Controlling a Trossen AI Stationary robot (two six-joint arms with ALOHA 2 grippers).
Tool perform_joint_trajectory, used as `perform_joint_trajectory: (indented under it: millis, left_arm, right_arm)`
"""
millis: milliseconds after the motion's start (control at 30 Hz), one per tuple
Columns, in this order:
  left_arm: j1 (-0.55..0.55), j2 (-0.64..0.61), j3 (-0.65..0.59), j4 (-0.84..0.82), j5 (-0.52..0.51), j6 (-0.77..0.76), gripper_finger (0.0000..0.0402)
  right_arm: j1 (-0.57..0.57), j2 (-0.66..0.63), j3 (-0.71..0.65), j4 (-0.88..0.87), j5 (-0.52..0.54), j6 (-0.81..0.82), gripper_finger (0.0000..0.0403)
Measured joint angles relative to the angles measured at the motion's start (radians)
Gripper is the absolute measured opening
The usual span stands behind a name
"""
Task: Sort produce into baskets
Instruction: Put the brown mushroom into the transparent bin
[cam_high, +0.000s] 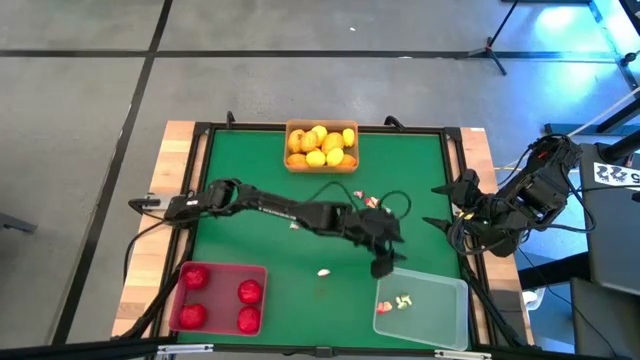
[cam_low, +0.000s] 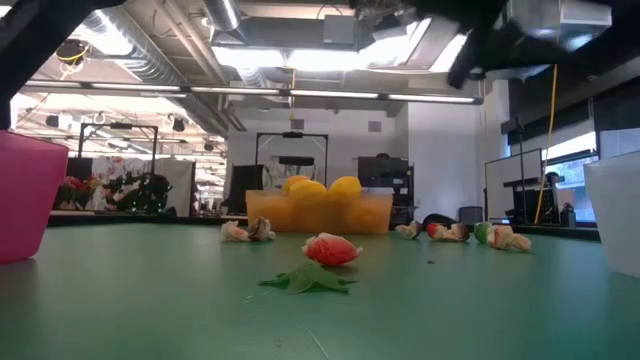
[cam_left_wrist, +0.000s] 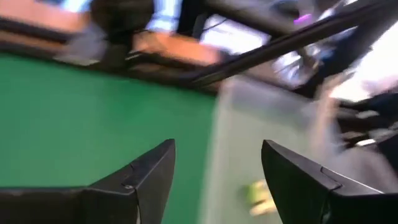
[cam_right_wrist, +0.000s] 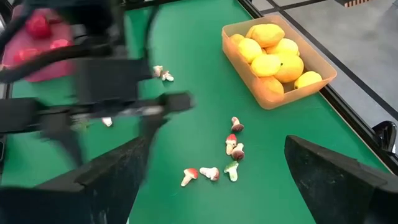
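Green tabletop (cam_high: 260, 245) lies open mid-field; left hand (cam_high: 383, 262) hovers at the clear basket's (cam_high: 445, 318) far rim, fingers apart, empty; right hand (cam_high: 440, 205) waits spread at the tabletop's edge.

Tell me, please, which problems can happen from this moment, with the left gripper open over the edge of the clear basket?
1. The left gripper hangs open at the rim of the clear basket; a low move away might nudge or tip it.
2. The small mushroom pieces lie packed together, so one pinch may grab two or scatter them.
3. The lone piece near the left arm's path could be swept aside. The right gripper waits at the table's right edge.
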Motion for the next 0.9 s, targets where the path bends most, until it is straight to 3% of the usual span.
perform_joint_trajectory:
  millis: [433,767,900]
  left_arm:
    - [0.206,-0.015,-0.023,-0.199,-0.023,0.135,0.0210]
    - [0.321,0.009,-0.025,-0.214,-0.017,0.239,0.0194]
    - [0.332,0.018,-0.102,-0.120,-0.013,0.233,0.0187]
  right_arm:
    - [0.000,0.000,0.000,-0.010,0.002,-0.023,0.0374]
    - [0.000,0.000,0.000,-0.021,0.008,-0.049,0.0374]
    - [0.000,0.000,0.000,-0.039,0.008,-0.049,0.0374]
